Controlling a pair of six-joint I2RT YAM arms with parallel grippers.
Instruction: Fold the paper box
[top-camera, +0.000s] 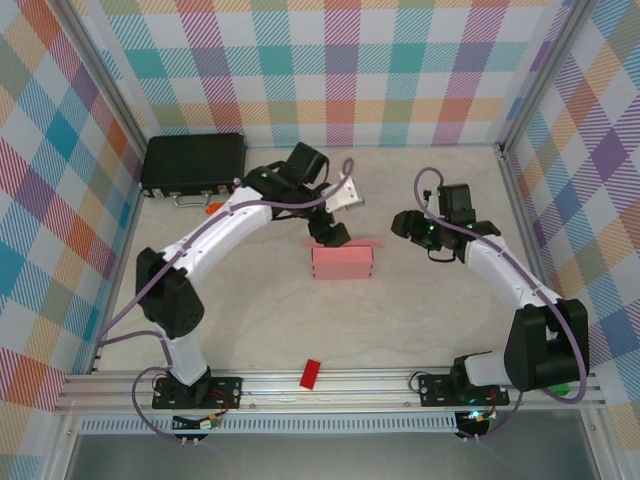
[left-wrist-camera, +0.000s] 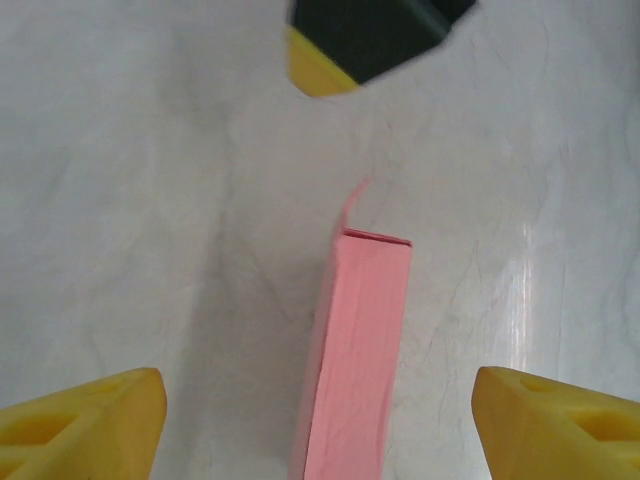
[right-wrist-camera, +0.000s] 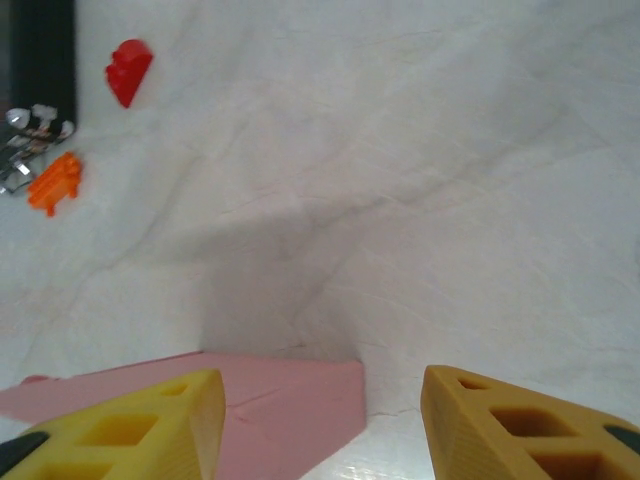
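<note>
Left wrist view: the box (left-wrist-camera: 355, 350) runs lengthwise up the middle of the counter (left-wrist-camera: 130, 200), between the left jaws. Their yellow fingers (left-wrist-camera: 90, 425) sit wide apart at the bottom corners, clear of the card on both sides, so they are open and grip nothing. A thin flap (left-wrist-camera: 352, 200) curls up at the box's far end, and its near end is cut off by the bottom edge. A black part with a yellow tip (left-wrist-camera: 340, 45) juts in beyond the box, mostly out of frame.

From the right wrist, the right jaws are also parted. One end of the box (right-wrist-camera: 290, 410) lies low between them, partly hidden behind the left-hand finger (right-wrist-camera: 130, 430); whether that finger touches the card cannot be told. Bare counter separates the box from the other finger. Far off lie a red block (right-wrist-camera: 128, 70), an orange piece (right-wrist-camera: 55, 182) and a case (right-wrist-camera: 40, 60) cut by the edge.
</note>
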